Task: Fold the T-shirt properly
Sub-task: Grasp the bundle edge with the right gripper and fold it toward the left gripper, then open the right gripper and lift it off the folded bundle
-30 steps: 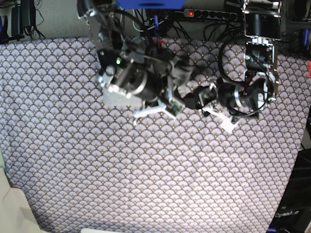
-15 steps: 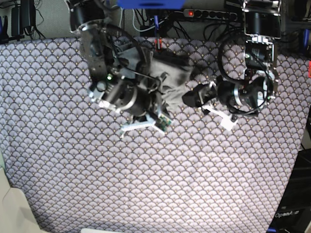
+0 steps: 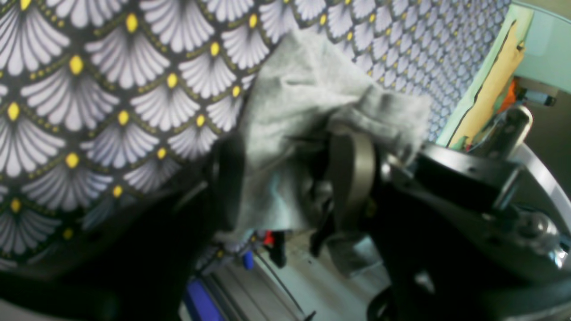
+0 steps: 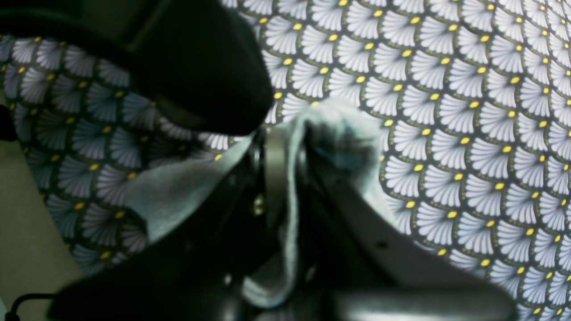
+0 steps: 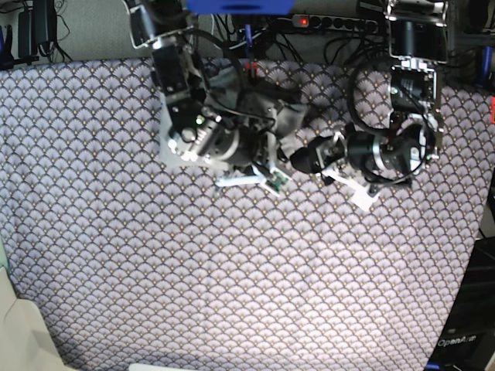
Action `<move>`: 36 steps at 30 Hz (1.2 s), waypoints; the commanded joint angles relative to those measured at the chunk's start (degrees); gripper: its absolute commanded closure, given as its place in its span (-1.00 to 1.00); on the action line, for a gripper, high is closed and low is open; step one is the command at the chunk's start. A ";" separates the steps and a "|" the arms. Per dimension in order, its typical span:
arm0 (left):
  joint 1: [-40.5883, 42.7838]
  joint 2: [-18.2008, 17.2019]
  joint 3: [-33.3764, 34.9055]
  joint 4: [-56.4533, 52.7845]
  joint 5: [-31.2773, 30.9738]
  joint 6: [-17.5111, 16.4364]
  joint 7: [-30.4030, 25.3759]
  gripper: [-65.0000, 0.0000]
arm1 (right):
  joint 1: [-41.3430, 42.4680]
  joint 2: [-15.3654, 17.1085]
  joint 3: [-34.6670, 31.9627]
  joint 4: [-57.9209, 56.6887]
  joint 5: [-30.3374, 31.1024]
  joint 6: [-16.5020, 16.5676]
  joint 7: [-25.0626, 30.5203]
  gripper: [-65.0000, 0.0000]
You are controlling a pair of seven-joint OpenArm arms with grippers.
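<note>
The T-shirt (image 5: 280, 116) is lying bunched up near the far edge of the patterned cloth (image 5: 232, 278), close to the middle of that edge, with both arms crowding over it. In the base view most of the grey fabric is being hidden by the arms, so only a rumpled patch is showing between them.

The right gripper (image 4: 285, 147) is clamping a fold of the T-shirt (image 4: 178, 187): in the right wrist view a thin layer of pale grey knit is running up between the two closed jaws, and more of it is spilling out to either side onto the patterned cloth (image 4: 468, 111) (the picture is blurred close to the jaws, so the exact part of the garment cannot be told). In the base view this gripper (image 5: 263, 158) is sitting at the near side of the T-shirt.

The left gripper (image 3: 290, 178) is standing partly spread, with a wad of the T-shirt (image 3: 303, 98) showing beyond the empty gap between its fingers (image 3: 352, 169). The grey fabric is lying beyond both the dark finger on one side and the lighter one on the other, so the gripper is holding nothing. The wad is rising in a crumpled peak above the patterned cloth (image 3: 89, 89). In the base view this gripper (image 5: 303, 158) is reaching toward the T-shirt from the side, just beside the other gripper.
</note>
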 commanded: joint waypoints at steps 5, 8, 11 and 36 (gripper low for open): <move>-0.46 -0.24 -0.28 1.21 -1.52 -0.34 0.29 0.04 | 2.33 -0.84 -0.25 1.03 1.46 -0.23 1.85 0.70; -0.37 -0.42 -0.28 1.21 -1.52 -0.34 0.29 0.04 | 2.33 -0.76 0.01 1.03 1.46 -0.23 1.76 0.38; -0.55 -0.68 -0.28 1.29 -1.61 -0.42 0.29 0.04 | 1.27 -0.67 -0.25 1.11 1.46 -0.23 1.76 0.23; -1.78 -4.99 -11.80 3.40 -1.17 -0.60 0.64 0.04 | -12.53 10.50 0.28 19.22 1.37 -0.23 2.11 0.19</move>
